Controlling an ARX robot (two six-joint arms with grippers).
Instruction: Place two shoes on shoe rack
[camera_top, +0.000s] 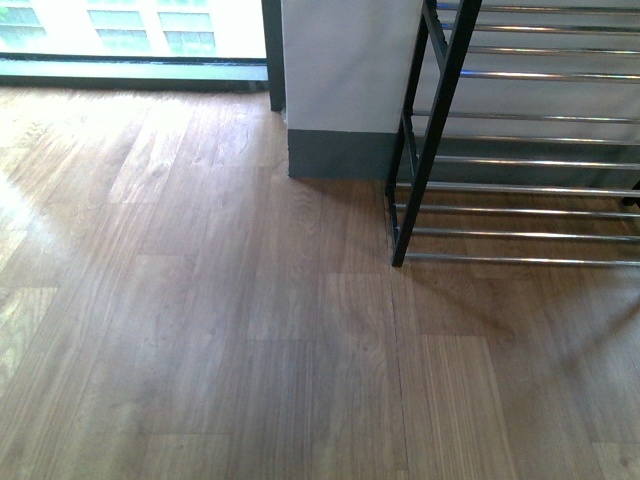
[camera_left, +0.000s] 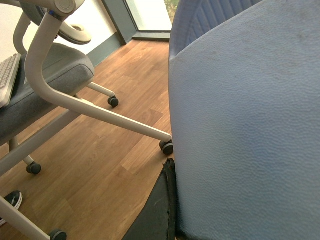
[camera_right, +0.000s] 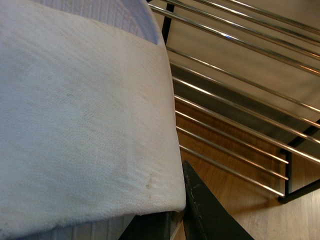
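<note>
The shoe rack (camera_top: 520, 188) stands at the right in the front view, a black frame with chrome bars; neither arm shows there. In the left wrist view one shoe's broad textured upper (camera_left: 245, 125) fills the picture's right side, and my left gripper (camera_left: 174, 205) is shut on this shoe, with one black finger (camera_left: 157, 210) pressed against its edge. In the right wrist view the other shoe's white upper (camera_right: 80, 125) fills the near side. My right gripper (camera_right: 175, 220) is shut on it, close in front of the rack's bars (camera_right: 235, 130).
Wooden floor (camera_top: 200, 330) spreads in front of the rack. A white wall with a grey skirting (camera_top: 340, 100) stands just left of the rack, and a window lies beyond. A grey office chair (camera_left: 55, 95) on castors stands near the left arm.
</note>
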